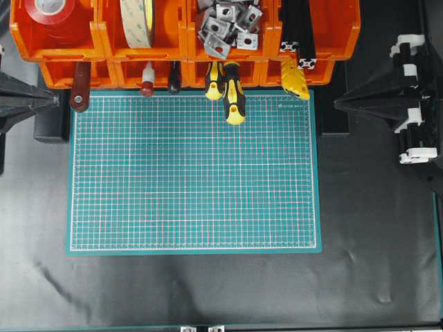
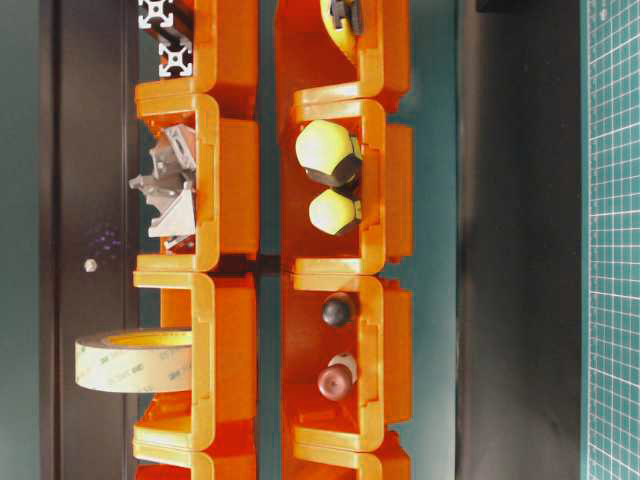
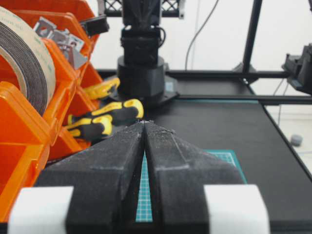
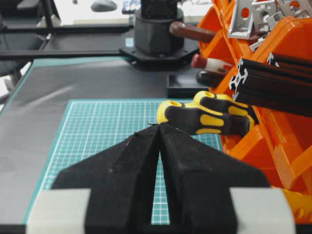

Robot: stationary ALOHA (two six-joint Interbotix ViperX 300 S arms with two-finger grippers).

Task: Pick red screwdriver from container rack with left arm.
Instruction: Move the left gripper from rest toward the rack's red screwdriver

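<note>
With the black left gripper (image 3: 145,127) closed, empty and well away, the slim red-handled screwdriver (image 1: 147,80) juts from the orange plastic bin rack (image 1: 104,41); neighbouring dark handle (image 1: 174,77) risks a mis-grab.

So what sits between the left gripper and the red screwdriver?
In the overhead view, only the dark red flat handle hangs between the left gripper and the red screwdriver.

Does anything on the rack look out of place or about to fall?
Nothing looks spilled or damaged. The yellow-and-black screwdrivers and the red screwdriver stick out of the container rack over the green mat's edge, handles forward.
</note>
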